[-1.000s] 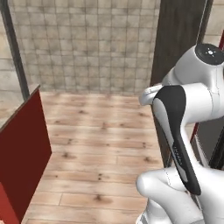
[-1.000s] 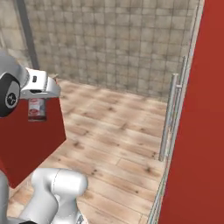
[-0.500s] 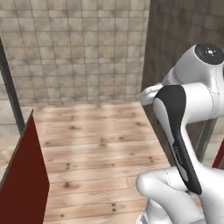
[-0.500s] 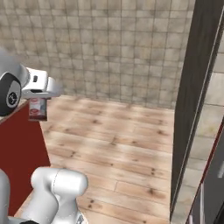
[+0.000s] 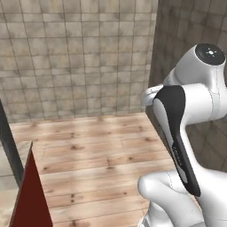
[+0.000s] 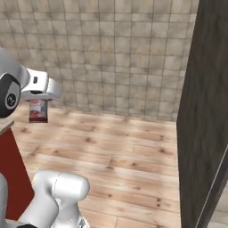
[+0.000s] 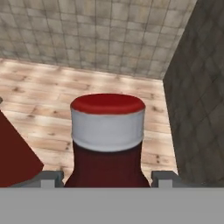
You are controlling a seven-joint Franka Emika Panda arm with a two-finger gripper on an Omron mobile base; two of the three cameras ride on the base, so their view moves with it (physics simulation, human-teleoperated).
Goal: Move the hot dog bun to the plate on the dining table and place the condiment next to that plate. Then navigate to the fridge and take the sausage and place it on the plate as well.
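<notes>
Upright, the condiment (image 7: 107, 140) hangs clamped in the pincer (image 7: 105, 178), its red cap pointing up.

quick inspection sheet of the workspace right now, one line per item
surface: wooden plank floor; a red panel edge rises at the lower left of the left base view
job's things: condiment, red cap up, sits between the end effector's fingers, hanging under the hand in the right base view; bun, plate, sausage nothing seen
clutter: nothing seen
grippers: end effector closed on the condiment's body, held clear of the floor
cables: nothing seen
surroundings: beige tiled wall ahead; dark tall panel at the right of the right base view
</notes>
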